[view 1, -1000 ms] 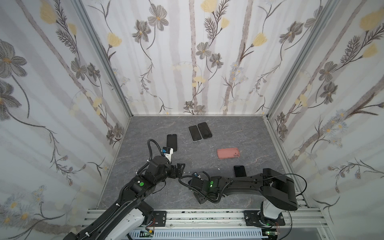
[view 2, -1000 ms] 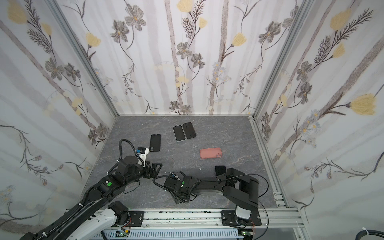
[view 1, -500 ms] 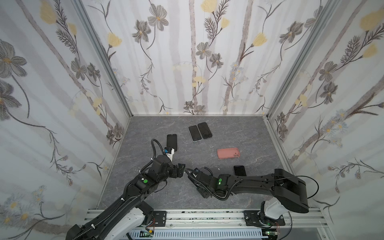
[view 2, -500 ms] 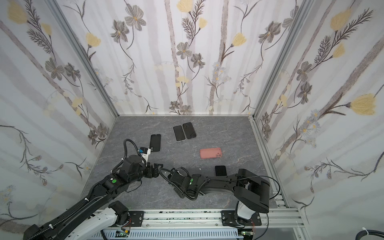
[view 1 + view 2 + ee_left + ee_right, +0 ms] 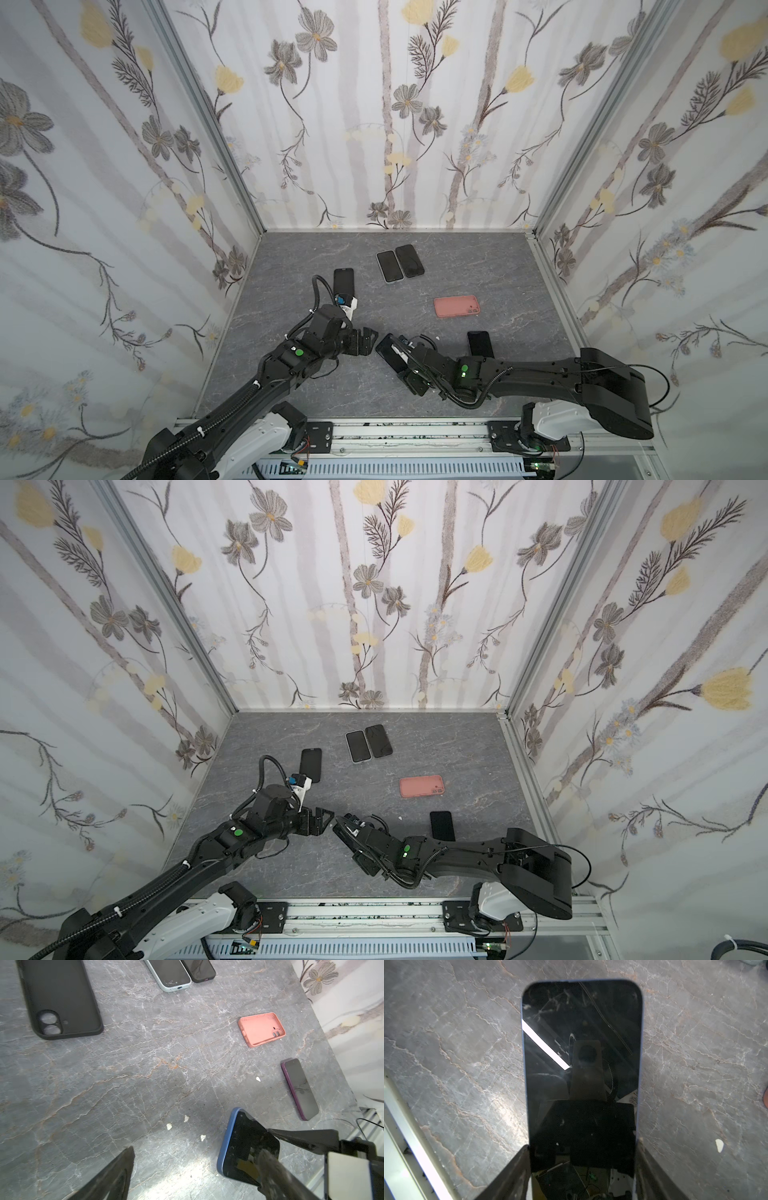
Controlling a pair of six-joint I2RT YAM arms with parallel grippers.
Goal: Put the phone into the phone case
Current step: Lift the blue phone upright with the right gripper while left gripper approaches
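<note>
While my right gripper clamps the blue phone, my left gripper gapes empty; the pink case lies at the phone's two o'clock.

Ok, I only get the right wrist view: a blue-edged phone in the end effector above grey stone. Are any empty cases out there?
Observer: Yes, a salmon-pink rubbery phone case lies open side up, empty.
Operator: Any other?
Observer: A black rubbery phone case, also empty, farther back on the left.
Operator: And the left end effector?
Observer: Open, holding nothing, close beside the tip of your blue-edged phone.
</note>
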